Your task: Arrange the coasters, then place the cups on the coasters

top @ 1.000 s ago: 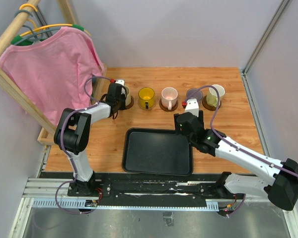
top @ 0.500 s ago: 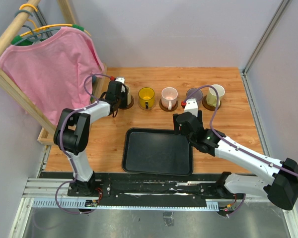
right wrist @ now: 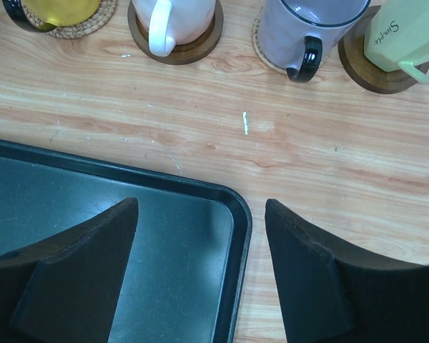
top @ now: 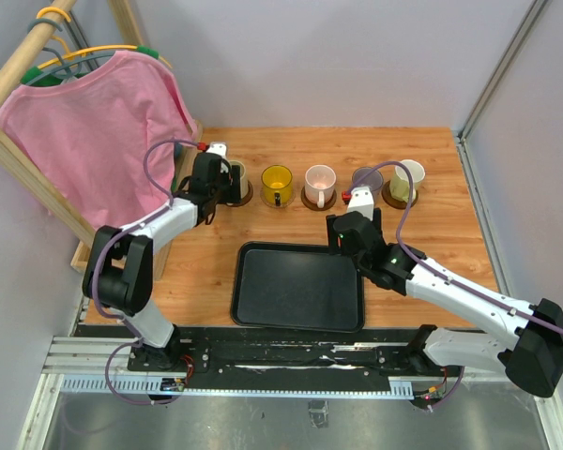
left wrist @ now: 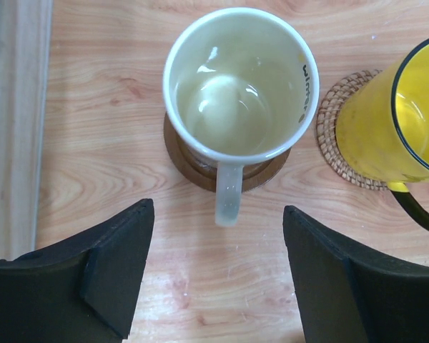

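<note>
Five cups stand in a row at the back, each on a coaster: cream (top: 236, 174), yellow (top: 277, 180), pink (top: 320, 178), purple-grey (top: 366, 178), pale green (top: 408, 176). In the left wrist view the cream cup (left wrist: 239, 82) sits on a dark coaster (left wrist: 193, 164), its handle pointing at my open left gripper (left wrist: 218, 229), which touches nothing. The yellow cup (left wrist: 397, 121) is on a woven coaster (left wrist: 336, 114). My right gripper (right wrist: 200, 207) hangs open and empty over the tray's corner, short of the pink cup (right wrist: 175, 18), the purple-grey cup (right wrist: 311, 25) and the pale green cup (right wrist: 404, 36).
A black rectangular tray (top: 298, 286) lies in front of the cup row, its rim (right wrist: 239, 214) under my right gripper. A wooden rack with a pink shirt (top: 94, 122) stands at the left, close to my left arm. A metal frame post (top: 474, 178) borders the table's right side.
My left gripper has opened, let go of the cream cup's handle and drawn back a little, and the left arm's elbow has swung left. The right arm has not moved.
</note>
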